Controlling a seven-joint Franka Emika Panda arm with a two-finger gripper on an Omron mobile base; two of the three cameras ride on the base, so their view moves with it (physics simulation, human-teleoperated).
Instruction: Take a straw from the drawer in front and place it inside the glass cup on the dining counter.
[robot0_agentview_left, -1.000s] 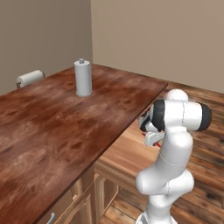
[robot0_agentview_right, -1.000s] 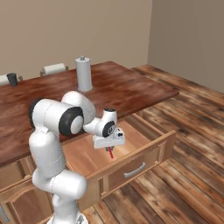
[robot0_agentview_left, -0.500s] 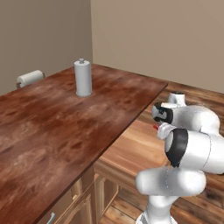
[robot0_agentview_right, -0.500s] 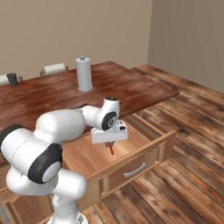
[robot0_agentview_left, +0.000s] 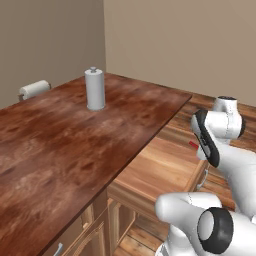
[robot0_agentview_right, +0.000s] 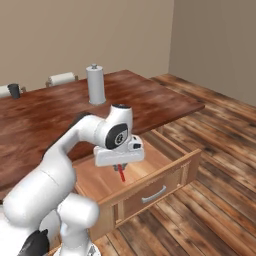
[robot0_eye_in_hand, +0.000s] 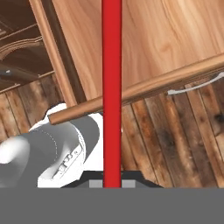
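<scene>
My gripper (robot0_agentview_right: 119, 168) hangs over the open drawer (robot0_agentview_right: 172, 172), shut on the red straw (robot0_agentview_right: 121, 174), which sticks out sideways from the fingers, well above the drawer's wood bottom. In the hand view the straw (robot0_eye_in_hand: 112, 87) runs straight up the middle, across the drawer's front wall (robot0_eye_in_hand: 148, 87). A short red piece of the straw (robot0_agentview_left: 193, 144) peeks out beside the arm in the left base view, above the drawer (robot0_agentview_left: 157, 167). The small dark glass cup (robot0_agentview_right: 14, 90) stands at the far left back of the dining counter (robot0_agentview_right: 50, 117).
An upright white-grey paper towel cylinder (robot0_agentview_right: 95, 84) stands on the counter; a second roll (robot0_agentview_right: 61, 78) lies near its back edge. The drawer's silver handle (robot0_agentview_right: 154, 194) faces the plank floor (robot0_agentview_right: 215, 150). My own white arm bends low beside the drawer.
The arm's elbow has swung down and round toward the cameras. The hand has stayed over the drawer, still shut on the straw.
</scene>
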